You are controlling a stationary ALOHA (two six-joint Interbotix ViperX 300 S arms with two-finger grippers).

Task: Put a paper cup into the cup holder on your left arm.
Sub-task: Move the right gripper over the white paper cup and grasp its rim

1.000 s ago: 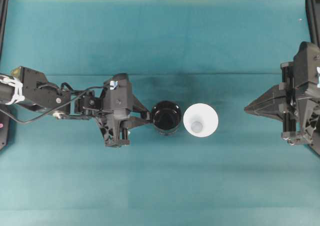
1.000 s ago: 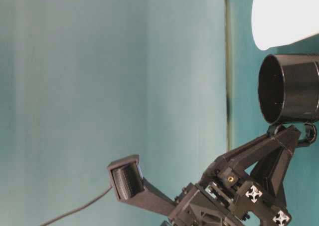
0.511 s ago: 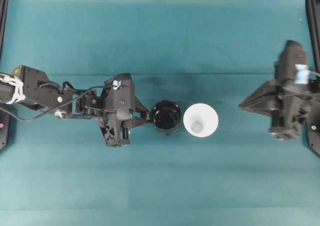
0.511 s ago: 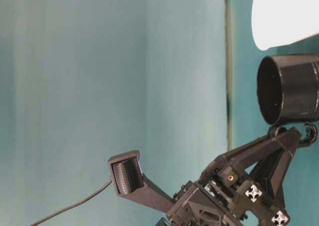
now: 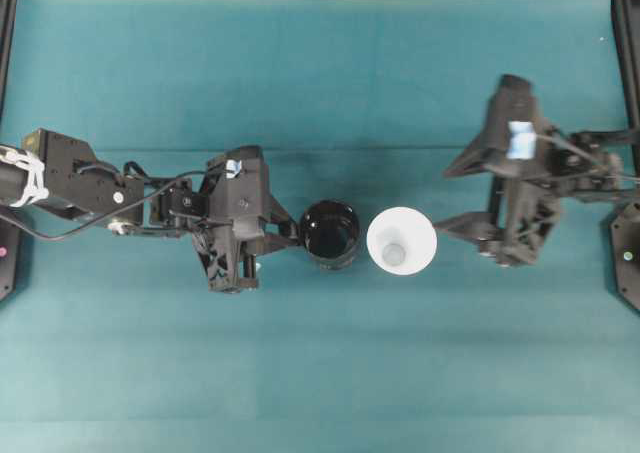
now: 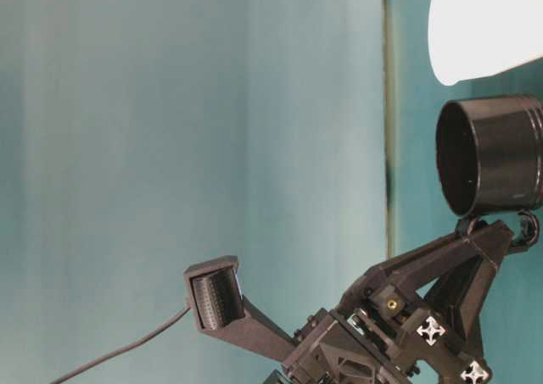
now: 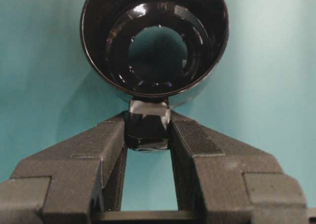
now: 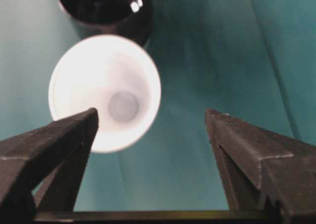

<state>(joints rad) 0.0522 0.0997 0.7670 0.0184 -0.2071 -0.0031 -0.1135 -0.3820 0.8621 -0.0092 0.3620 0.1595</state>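
Observation:
The white paper cup (image 5: 401, 241) stands upright on the teal table, just right of the glossy black cup holder (image 5: 332, 235). My left gripper (image 5: 292, 236) is shut on the holder's small side handle (image 7: 148, 127) and keeps the holder's mouth upward. The holder (image 7: 154, 41) has nothing in it. My right gripper (image 5: 445, 199) is open, to the right of the cup and slightly behind it, touching nothing. In the right wrist view the cup (image 8: 104, 93) lies ahead of the left finger (image 8: 59, 140), with the holder (image 8: 103, 6) beyond it. The table-level view shows the cup (image 6: 484, 28) beside the holder (image 6: 492, 153).
Teal cloth (image 5: 320, 373) covers the whole table. Black frame posts stand at the far left (image 5: 7, 33) and far right (image 5: 628, 33) edges. The left arm's looping black cable (image 5: 60, 235) trails along the left side.
My right arm has swung left toward the cup and its jaws have gone from shut to wide open. The left arm, holder and cup have stayed put.

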